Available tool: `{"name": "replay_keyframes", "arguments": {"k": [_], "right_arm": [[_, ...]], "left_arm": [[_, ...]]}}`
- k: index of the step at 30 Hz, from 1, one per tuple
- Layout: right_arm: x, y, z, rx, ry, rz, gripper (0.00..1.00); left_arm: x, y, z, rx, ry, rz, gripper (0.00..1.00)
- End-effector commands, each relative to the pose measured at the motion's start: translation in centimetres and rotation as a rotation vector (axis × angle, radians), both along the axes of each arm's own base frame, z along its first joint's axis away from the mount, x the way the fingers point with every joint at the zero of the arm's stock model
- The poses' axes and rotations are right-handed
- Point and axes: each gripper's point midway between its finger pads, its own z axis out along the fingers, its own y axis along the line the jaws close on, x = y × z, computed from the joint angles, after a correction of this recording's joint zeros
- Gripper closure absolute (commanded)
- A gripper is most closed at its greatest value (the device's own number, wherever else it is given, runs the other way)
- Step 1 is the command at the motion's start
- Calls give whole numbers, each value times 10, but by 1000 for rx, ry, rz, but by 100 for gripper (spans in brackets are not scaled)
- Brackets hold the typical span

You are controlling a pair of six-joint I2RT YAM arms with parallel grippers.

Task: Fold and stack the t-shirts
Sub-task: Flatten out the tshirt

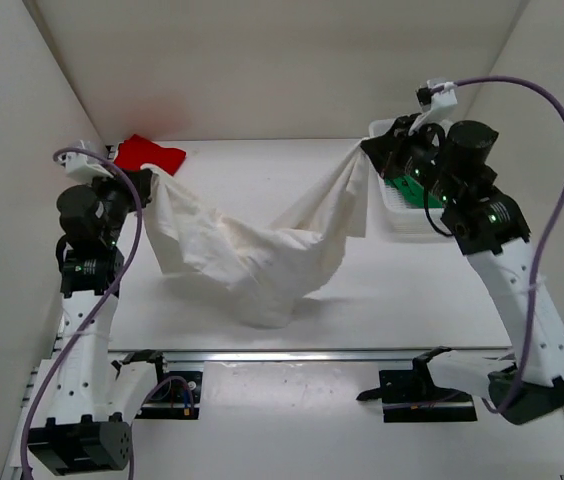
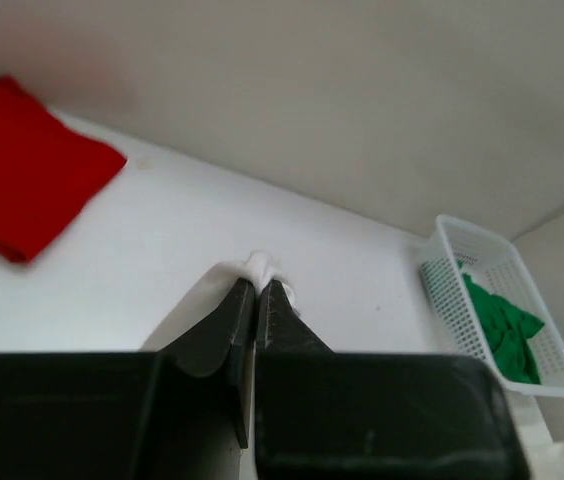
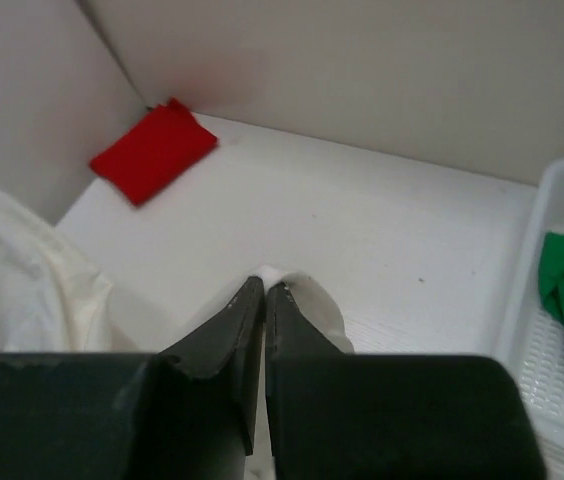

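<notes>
From where I stand, both arms hold the off-white shirt (image 1: 252,250) up between them. It hangs like a hammock over the middle of the table (image 1: 262,165), and its sagging belly seems to rest on the surface toward the near edge. The left gripper (image 2: 259,287) is pinched tight on a corner of the cloth at the left. The right gripper (image 3: 265,288) is clamped just as tight on another corner at the far right. Only a small tuft of fabric pokes out past each pair of fingertips.

That thin bite is my first worry. If the arms pull apart to stretch the shirt flat, either corner could slip free and the whole thing would drop in a heap.

The right-hand corner hangs just beside the mesh basket (image 2: 440,290), where the green shirt (image 2: 497,320) lies. A careless sweep could catch the rim, or drag the basket along.

On the left, the cloth hangs near the folded red shirt (image 1: 149,153) in the far left corner. Laying the shirt down too far back could cover it or rumple it.

The belly also looks bunched and twisted, so lowering it as it is would likely trap creases into the fold.
</notes>
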Motion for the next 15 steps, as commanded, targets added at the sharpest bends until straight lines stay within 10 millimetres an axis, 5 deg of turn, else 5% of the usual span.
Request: {"name": "replay_keyframes", "arguments": {"k": [1, 2, 3, 6, 8, 11, 13, 15], "right_arm": [[68, 2, -60, 21, 133, 41, 100], [84, -6, -56, 39, 136, 19, 100], [111, 0, -83, 26, 200, 30, 100], [185, 6, -109, -11, 277, 14, 100], [232, 9, -103, 6, 282, -3, 100], [264, 10, -84, 68, 237, -10, 100], [262, 6, -91, 108, 255, 7, 100], [258, 4, -93, 72, 236, -11, 85]], "left_arm": [[8, 7, -67, -37, 128, 14, 100], [10, 10, -86, -54, 163, 21, 99], [11, 12, -100, -70, 195, 24, 100], [14, 14, -147, -107, 276, 29, 100], [16, 17, -177, -166, 332, 36, 100], [31, 12, -188, -225, 343, 10, 100], [48, 8, -200, -239, 391, 4, 100], [64, -1, -205, -224, 416, -19, 100]]}}
